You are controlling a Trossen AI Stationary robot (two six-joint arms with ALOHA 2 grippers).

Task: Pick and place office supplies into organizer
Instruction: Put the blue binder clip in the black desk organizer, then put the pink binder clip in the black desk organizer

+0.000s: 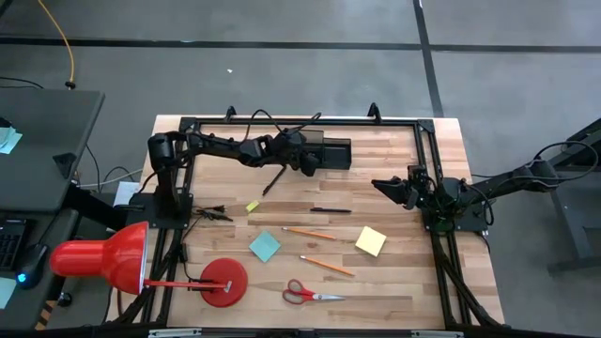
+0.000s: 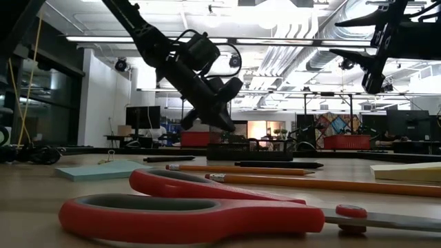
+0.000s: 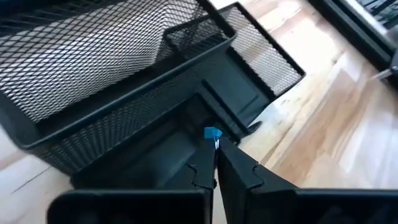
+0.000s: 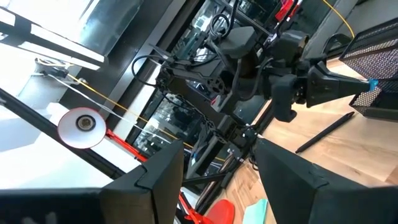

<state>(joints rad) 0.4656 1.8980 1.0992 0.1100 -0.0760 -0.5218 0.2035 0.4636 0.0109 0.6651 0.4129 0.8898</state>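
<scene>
The left gripper (image 3: 216, 163), clamped on a small blue object, hovers just short of the organizer (image 1: 331, 151) — tilted for dropping it in. The right gripper (image 4: 217, 180) waits apart, half open, empty.

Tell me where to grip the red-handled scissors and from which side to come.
Grip the red-handled scissors from straight above, probably across the closed metal blades just past the pivot, fingers either side. They lie flat near the wooden table's front edge, handles toward the red lamp base, blades pointing away, with bare wood around them.
</scene>
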